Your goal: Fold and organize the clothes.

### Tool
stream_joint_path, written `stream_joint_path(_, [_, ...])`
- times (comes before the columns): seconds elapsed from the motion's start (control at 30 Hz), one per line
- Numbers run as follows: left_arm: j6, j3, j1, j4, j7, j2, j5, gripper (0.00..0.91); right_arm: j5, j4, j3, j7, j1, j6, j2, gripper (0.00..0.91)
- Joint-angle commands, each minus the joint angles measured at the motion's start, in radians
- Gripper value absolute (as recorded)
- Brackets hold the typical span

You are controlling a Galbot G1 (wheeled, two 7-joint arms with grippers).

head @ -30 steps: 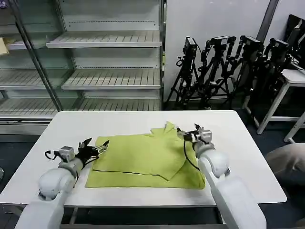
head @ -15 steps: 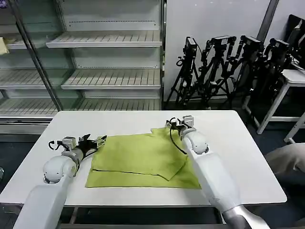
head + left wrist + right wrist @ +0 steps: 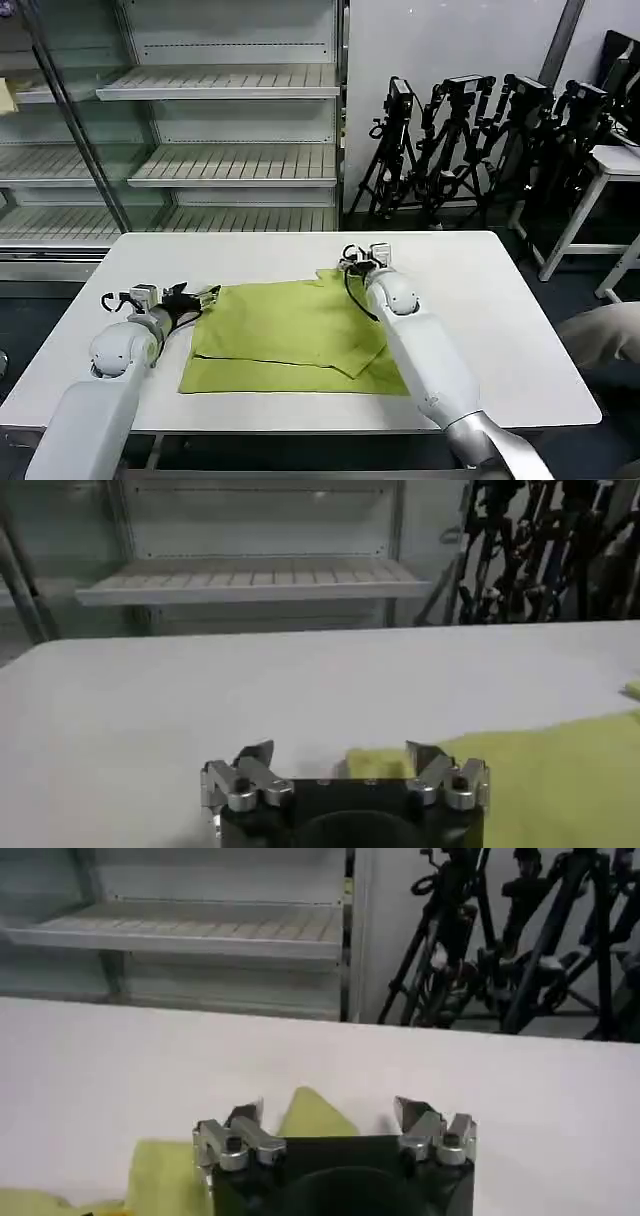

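The lime T-shirt (image 3: 295,335) lies mid-table on the white table (image 3: 500,300), partly folded, with its right side turned over into a diagonal flap. That leaves a doubled layer on top and a single strip showing along the near edge.

The right gripper (image 3: 358,260) sits at the shirt's far-right corner. In the right wrist view its jaws are spread, and a peak of green cloth (image 3: 312,1116) pokes up between them. It reads as framing the cloth rather than pinching it, so the spot looks chosen for taking that corner.

Over on the left, the left gripper (image 3: 197,297) hangs low at the shirt's far-left corner. Its fingers (image 3: 250,770) are spread too, with the green edge just ahead of them. Two matched far corners suggest a fold toward the near side, by my judgement.
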Motion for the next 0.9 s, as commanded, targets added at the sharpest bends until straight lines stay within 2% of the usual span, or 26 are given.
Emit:
stream_joint_path(0.03, [0.000, 0.002, -0.003, 0.015, 0.012, 0.003, -0.001, 0.020, 0.011, -0.055, 0.007, -0.008, 0.018, -0.001, 0.020, 0.000])
stream_joint_path(0.67, [-0.001, 0.018, -0.017, 0.030, 0.021, -0.025, 0.003, 0.020, 0.019, -0.034, 0.006, -0.027, 0.010, 0.003, 0.008, 0.000])
stream_joint_path(0.9, [-0.002, 0.018, -0.008, -0.031, 0.000, -0.012, -0.039, 0.020, 0.023, 0.041, -0.002, -0.033, -0.006, 0.019, -0.019, 0.000])
